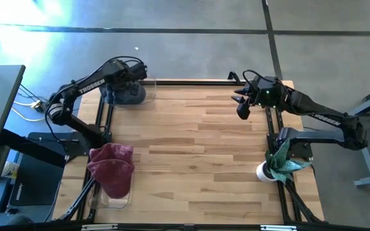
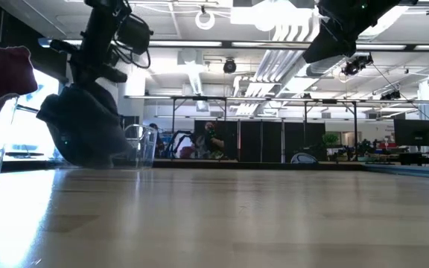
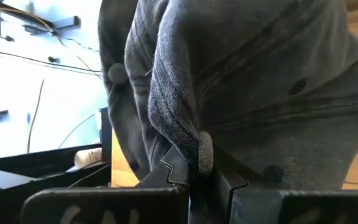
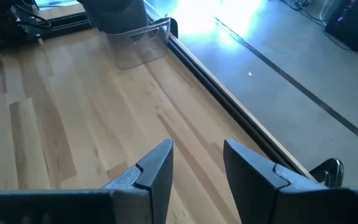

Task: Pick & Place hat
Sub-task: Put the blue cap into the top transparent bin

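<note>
Grey hat [image 3: 247,93] pinched tight in left gripper [image 3: 197,177] at clear container [image 1: 148,90] on table's [image 1: 198,154] far left corner, right gripper [image 1: 241,106] hanging half-open and empty well right of that container.

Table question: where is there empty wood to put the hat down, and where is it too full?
The wooden table's middle is bare, between the maroon hat on its clear container and the teal cloth. The far left corner is crowded: the left gripper holds the dark grey hat by a clear plastic box. The right gripper hovers far right.
</note>
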